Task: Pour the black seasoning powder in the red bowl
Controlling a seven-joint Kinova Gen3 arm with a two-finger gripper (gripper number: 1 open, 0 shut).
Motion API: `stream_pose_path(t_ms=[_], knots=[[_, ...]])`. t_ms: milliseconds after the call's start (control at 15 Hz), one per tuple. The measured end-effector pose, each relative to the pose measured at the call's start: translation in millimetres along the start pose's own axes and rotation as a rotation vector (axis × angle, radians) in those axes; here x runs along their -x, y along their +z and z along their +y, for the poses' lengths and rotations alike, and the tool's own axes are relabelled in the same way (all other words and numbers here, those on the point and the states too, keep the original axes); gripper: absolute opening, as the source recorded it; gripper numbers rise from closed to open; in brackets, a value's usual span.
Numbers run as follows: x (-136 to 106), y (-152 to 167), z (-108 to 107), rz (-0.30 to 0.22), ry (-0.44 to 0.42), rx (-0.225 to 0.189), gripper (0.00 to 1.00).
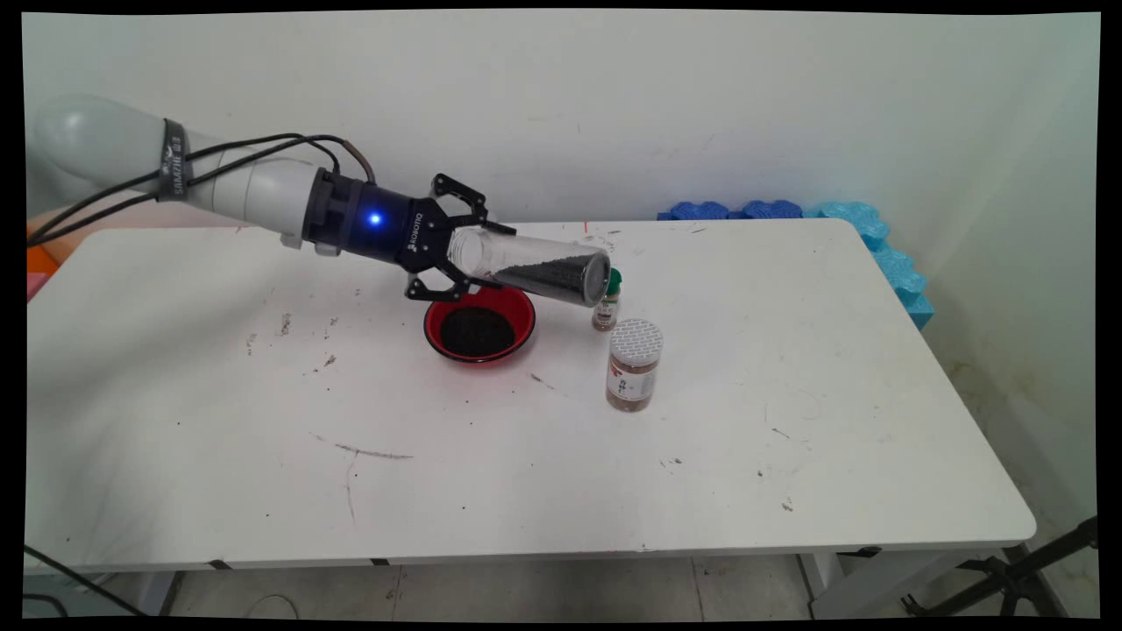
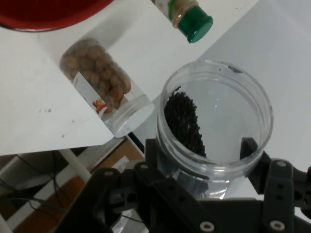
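The white table (image 1: 789, 456) is the largest thing and serves as the landmark; most of its top lies bare toward the near edge and the right end, with scuffs and dark specks scattered over it. Beyond its far right corner a row of blue foam blocks (image 1: 841, 223) runs along the wall and down the table's right side.

Over the table's middle, toward the far edge, the gripper (image 1: 478, 254) is clamped on one clear jar (image 1: 535, 265), holding it nearly on its side, tilted a little downward to the right. Dark grains lie along the jar's lower wall. In the hand view the jar's mouth (image 2: 214, 114) is open toward the camera and the fingers (image 2: 249, 146) press the jar near its rim from both sides.

Directly under the gripper, on the table, stands one red bowl (image 1: 479, 324) with a dark heap of the same kind of grains in it.

Just right of the bowl stand two smaller containers: one jar with a white lid (image 1: 633, 364) and brown contents, nearer the table's front, and behind it one small bottle with a green cap (image 1: 607, 302), which the held jar's far end overlaps in the main view.
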Motion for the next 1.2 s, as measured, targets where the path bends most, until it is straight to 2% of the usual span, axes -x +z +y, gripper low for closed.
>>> stream_pose_path(t_ms=[600,1200], knots=[[0.1,0.0,-1.7,-0.006,-0.119,0.034,0.0],[0.9,0.6,-4.4,-0.011,-0.195,0.055,0.0]])
